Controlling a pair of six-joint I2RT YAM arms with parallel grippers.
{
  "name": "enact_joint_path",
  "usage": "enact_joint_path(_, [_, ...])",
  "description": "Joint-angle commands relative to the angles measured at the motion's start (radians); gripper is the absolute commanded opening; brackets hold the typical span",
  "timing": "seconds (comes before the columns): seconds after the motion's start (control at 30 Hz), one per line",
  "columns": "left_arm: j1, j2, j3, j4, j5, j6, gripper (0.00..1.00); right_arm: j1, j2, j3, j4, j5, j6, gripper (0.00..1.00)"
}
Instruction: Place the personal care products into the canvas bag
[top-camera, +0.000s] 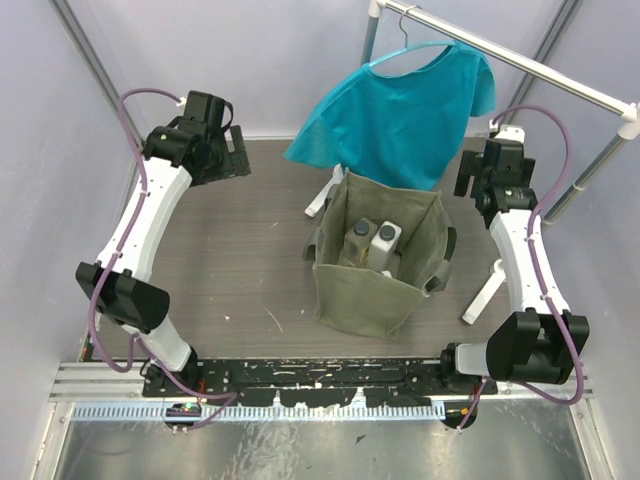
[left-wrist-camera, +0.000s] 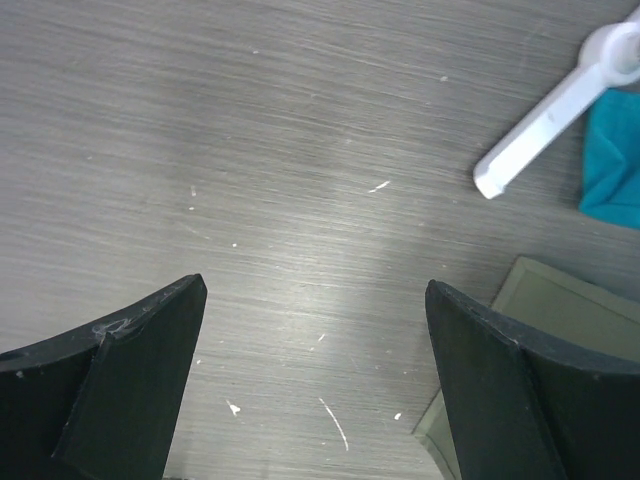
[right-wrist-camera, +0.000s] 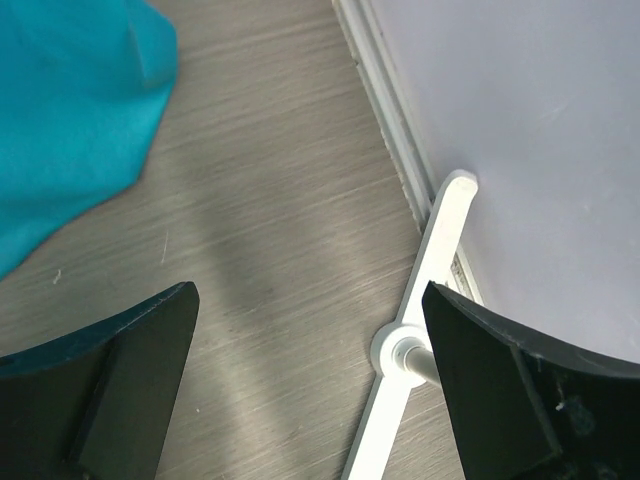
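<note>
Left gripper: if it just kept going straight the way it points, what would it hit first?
The left gripper would most likely meet the bare table top, seen between its open fingers. The canvas bag lies off to one side; depth is hard to judge.

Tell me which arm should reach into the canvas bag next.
Right, probably. The right gripper, open, hangs nearer the canvas bag; the left gripper, also open, sits farther off across the table.
</note>
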Motion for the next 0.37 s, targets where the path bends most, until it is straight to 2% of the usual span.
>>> enact_joint_path(0.0, [0.003, 0.054, 0.101, -0.154, -0.117, -0.049, 0.98, -0.003, -0.051, -0.030, 0.077, -0.010, 0.008, 1.00])
enact_joint_path(0.23, [0.002, -0.008, 0.009, -0.056, -0.150, -0.040, 0.98, -0.013, -0.056, -0.063, 0.085, 0.004, -0.001, 1.00])
enact_joint_path(0.33, [0.002, -0.001, 0.017, -0.062, -0.169, -0.039, 0.98, -0.014, -0.046, -0.068, 0.087, 0.005, -0.003, 1.00])
